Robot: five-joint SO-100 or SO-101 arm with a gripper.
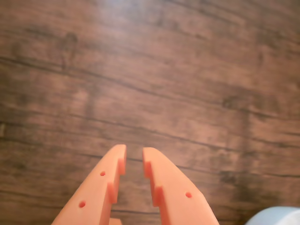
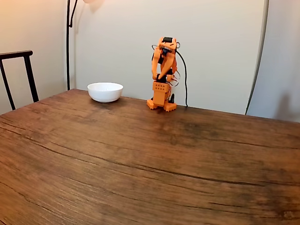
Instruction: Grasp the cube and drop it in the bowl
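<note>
Gripper [image 1: 134,157] slightly apart, nothing between, above bare wooden table [image 1: 187,70]; bowl [image 2: 105,91] beside arm [image 2: 163,75].

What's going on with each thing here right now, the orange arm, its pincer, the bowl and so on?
Arm: folded up over its base at the far edge of the table, not reaching out.
Pincer: slightly open, holding nothing, bare wood below it in the wrist view.
Bowl: upright on the table, left of the arm in the fixed view; its inside can't be seen.
Table: bare wood in front of the arm.
Chair: standing at the table's left edge.
</note>
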